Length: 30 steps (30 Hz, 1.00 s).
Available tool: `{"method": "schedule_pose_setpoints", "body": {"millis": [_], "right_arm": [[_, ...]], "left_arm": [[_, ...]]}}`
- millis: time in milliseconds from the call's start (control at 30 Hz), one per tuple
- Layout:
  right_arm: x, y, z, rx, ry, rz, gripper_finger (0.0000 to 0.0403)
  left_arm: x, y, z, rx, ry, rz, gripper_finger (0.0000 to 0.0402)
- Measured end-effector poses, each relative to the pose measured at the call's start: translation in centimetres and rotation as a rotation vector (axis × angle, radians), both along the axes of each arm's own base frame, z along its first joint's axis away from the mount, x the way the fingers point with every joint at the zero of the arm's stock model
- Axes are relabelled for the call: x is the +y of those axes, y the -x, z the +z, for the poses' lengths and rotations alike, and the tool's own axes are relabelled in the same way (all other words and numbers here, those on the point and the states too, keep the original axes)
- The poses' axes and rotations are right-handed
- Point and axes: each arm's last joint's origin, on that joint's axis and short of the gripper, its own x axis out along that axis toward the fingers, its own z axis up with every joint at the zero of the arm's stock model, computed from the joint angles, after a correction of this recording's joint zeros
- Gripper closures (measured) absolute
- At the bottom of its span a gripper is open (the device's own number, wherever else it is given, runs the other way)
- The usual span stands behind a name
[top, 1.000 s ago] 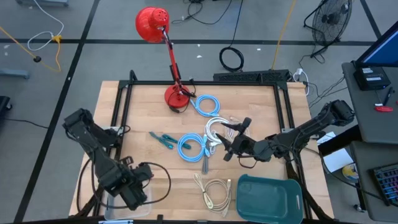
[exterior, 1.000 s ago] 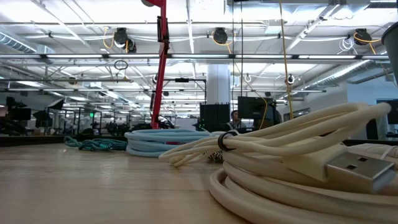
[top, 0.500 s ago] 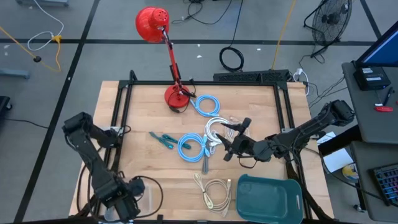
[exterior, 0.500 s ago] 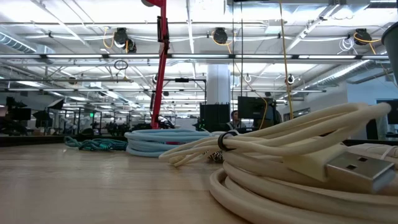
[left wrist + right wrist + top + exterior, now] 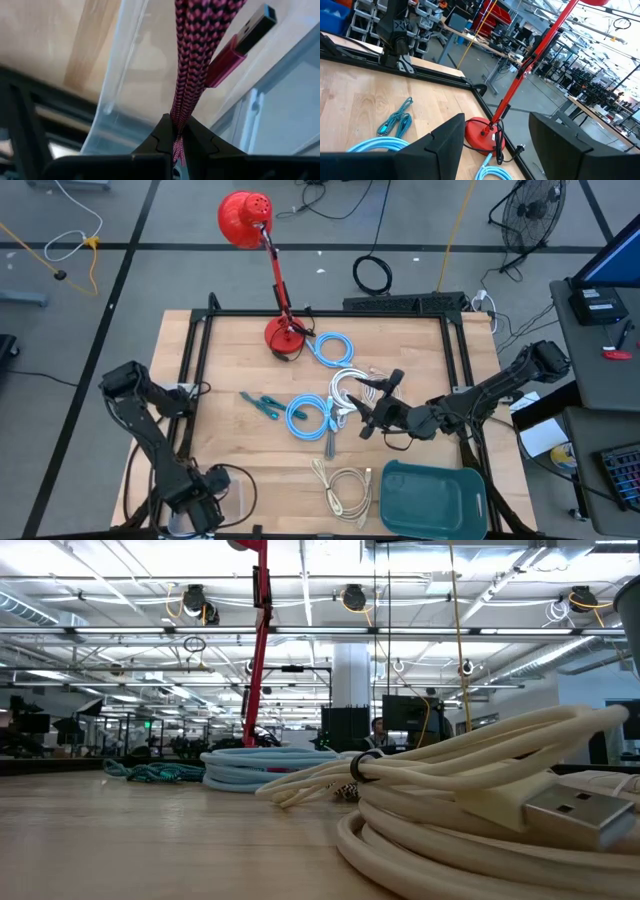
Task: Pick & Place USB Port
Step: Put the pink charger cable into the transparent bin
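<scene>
My left gripper [image 5: 177, 127] is at the table's near left corner [image 5: 195, 510], over a clear plastic tray [image 5: 125, 75]. It is shut on a pink-and-black braided USB cable [image 5: 197, 45] with a red plug [image 5: 240, 42]. My right gripper [image 5: 368, 416] is open [image 5: 492, 157] and empty at the table's middle right, beside a white cable coil [image 5: 350, 387]. A cream cable coil [image 5: 345, 488] lies near the front edge and fills the low view [image 5: 480, 790]. My left gripper pinches two strands of the braided cable [image 5: 179, 112] side by side between its fingertips. The fingers point down toward the clear tray. The strands run on from the fingers over the tray, and the red plug end stands free beside them.
Two blue cable coils [image 5: 310, 415] [image 5: 330, 347], a teal cable [image 5: 262, 405] and a red desk lamp's base [image 5: 285, 335] lie mid-table. A green bin [image 5: 435, 498] stands at the near right. A black frame [image 5: 325, 313] borders the table.
My left gripper has moved toward the table's near edge and a little left, ending over the clear tray at the near left corner. My right gripper has kept still.
</scene>
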Motion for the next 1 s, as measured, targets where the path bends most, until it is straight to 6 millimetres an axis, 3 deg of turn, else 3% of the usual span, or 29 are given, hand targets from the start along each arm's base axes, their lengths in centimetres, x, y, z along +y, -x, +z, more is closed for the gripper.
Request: {"method": "schedule_pose_setpoints", "body": {"millis": [633, 1000], "right_arm": [[0.0, 0.0, 0.0, 0.0, 0.0, 0.0, 0.019], [0.0, 0.0, 0.0, 0.0, 0.0, 0.0, 0.019]], "left_arm": [[0.9, 0.4, -3.9, -0.035, 0.032, -0.012, 0.0385], [1.4, 0.3, -4.5, -0.065, -0.018, 0.007, 0.0303]]}}
